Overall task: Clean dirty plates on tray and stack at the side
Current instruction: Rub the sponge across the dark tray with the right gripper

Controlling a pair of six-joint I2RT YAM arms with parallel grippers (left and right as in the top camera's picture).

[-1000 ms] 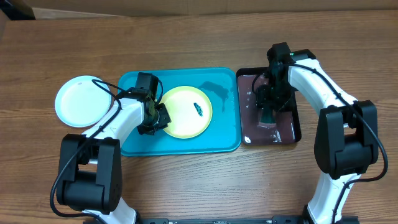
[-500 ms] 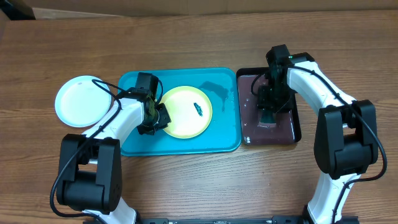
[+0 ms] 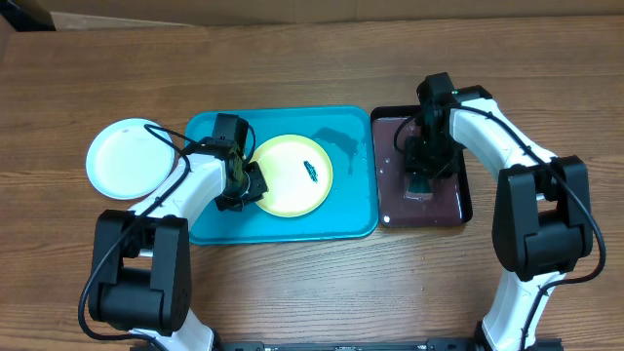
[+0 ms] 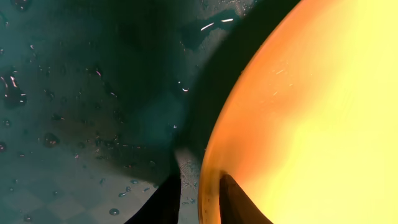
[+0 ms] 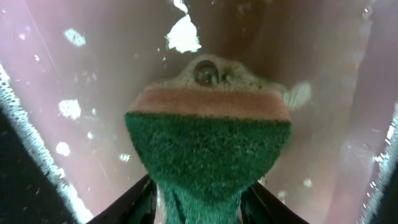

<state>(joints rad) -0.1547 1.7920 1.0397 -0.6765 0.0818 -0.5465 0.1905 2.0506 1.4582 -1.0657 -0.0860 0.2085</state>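
The yellow plate (image 3: 292,175) lies flat in the tray (image 3: 341,216), about in its middle. It has a small dark smear (image 3: 310,171) a little right of its centre. My left end effector (image 3: 252,185) is at the left rim of this plate. In the left wrist view the rim passes between my two fingers (image 4: 163,202), and they are part open around it. The floor of the tray around them is wet, with many small drops.

The white plate (image 3: 125,158) lies on the bench (image 3: 312,292), outside the tray and near its upper left corner. I see no smear on it from above.

Just beside the right side of the tray stands the black tray (image 3: 468,200), which holds a brownish liquid (image 3: 390,195) with white flecks of foam. My right end effector (image 3: 419,183) is low over this black tray, and it points down into it. In the right wrist view its fingers (image 5: 134,202) are closed on a sponge (image 5: 208,155), and the sponge is squeezed narrow between them. The sponge is green on the side toward the camera, with a pink layer behind. Its far end is in the liquid, with foam and one bubble on it.
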